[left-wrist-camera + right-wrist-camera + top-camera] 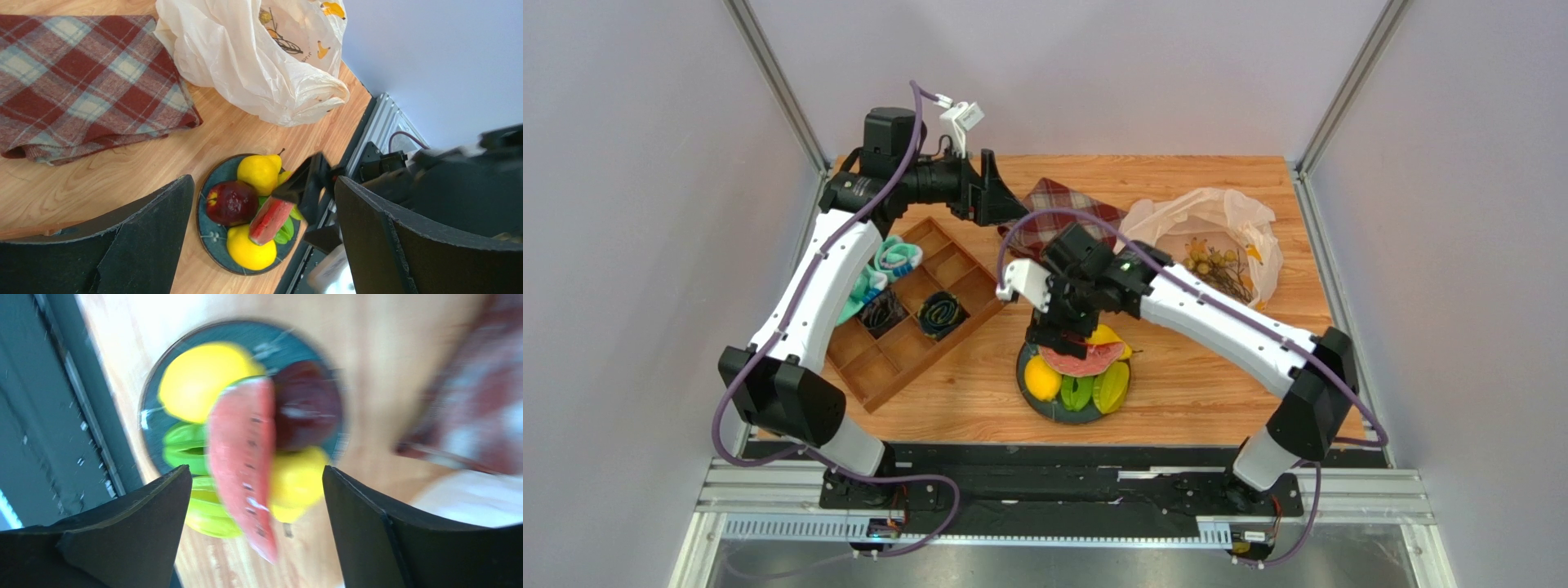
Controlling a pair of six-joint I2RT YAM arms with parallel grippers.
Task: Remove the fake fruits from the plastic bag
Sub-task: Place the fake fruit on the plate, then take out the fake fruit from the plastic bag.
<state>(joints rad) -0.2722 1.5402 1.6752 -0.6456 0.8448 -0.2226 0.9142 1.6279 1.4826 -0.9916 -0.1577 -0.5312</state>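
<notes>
The beige plastic bag lies at the back right, also in the left wrist view; a bunch of small yellowish berries on stems is inside. A dark plate holds a lemon, green pieces, a dark red fruit, a yellow pear and the watermelon slice. My right gripper hovers just above the plate, jaws wide open either side of the slice, which rests on the other fruits. My left gripper is open and empty, raised at the back left.
A red plaid cloth lies at the back between the left gripper and the bag. A wooden compartment tray with coiled black and teal items sits at the left. Bare wood lies right of the plate.
</notes>
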